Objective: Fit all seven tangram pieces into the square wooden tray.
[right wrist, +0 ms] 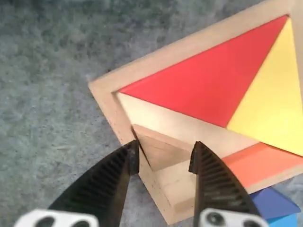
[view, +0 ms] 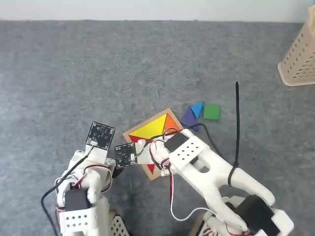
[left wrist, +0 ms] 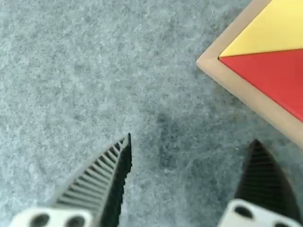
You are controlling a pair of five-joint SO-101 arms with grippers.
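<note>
The right hand (right wrist: 164,144) is empty. It hangs just over a corner of the square wooden tray (right wrist: 106,92), likely to drop it into the bare spot under the hand, beside the big red triangle (right wrist: 203,80). That spot looks tight, with the tray's rim by one finger and an orange piece (right wrist: 265,161) by the other. The left hand (left wrist: 191,139), fingers apart and holding nothing, hangs over the grey carpet (left wrist: 71,71) with a tray corner just ahead, out of the way.

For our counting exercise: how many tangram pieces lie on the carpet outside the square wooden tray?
3: a purple triangular piece, a blue triangular piece and a green square piece, beside the square wooden tray. The right arm may hide others.
</note>
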